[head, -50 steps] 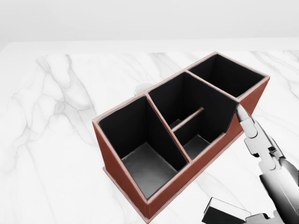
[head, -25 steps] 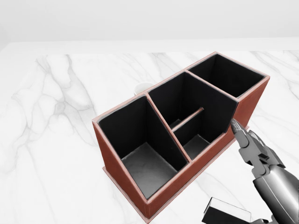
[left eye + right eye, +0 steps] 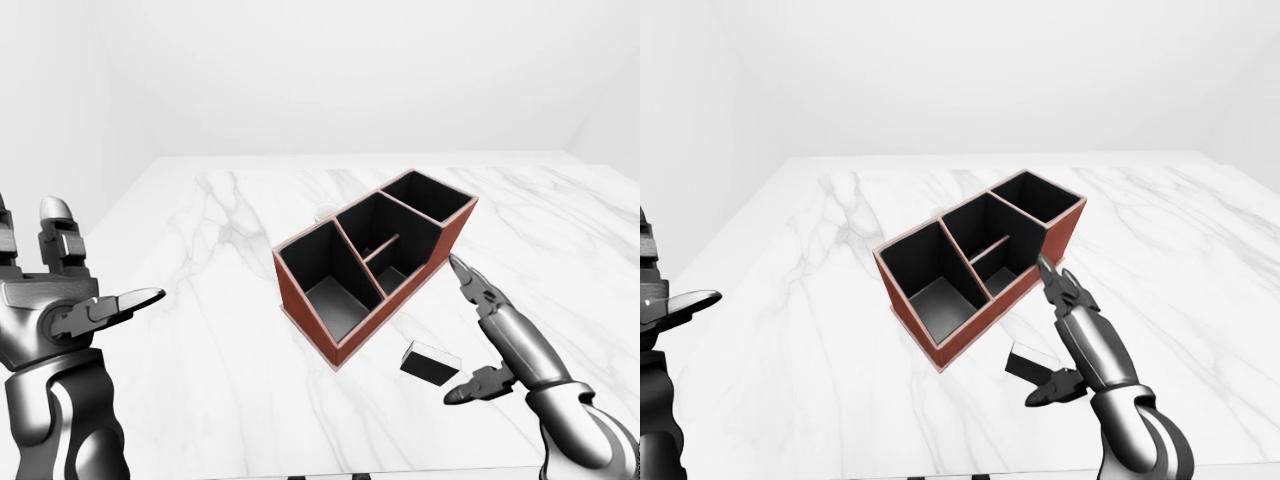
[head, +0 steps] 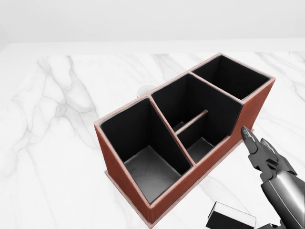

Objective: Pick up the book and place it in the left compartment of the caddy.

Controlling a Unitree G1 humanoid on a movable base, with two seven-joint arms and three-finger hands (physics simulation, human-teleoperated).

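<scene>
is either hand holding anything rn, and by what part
Nothing is held. The right hand hovers open above the small black book on the marble table; the left hand is open, empty.

The book (image 3: 431, 361) lies on the table (image 3: 200, 330), right of the caddy (image 3: 372, 262).

One caddy (image 3: 372, 265) stands on one desk (image 3: 200, 300), with four compartments showing in it. One book (image 3: 431, 361) lies beside it. One small white thing (image 4: 146, 89) peeks out past the caddy's far wall. Two robot hands show: left (image 3: 60, 300) and right (image 3: 490, 335).
</scene>
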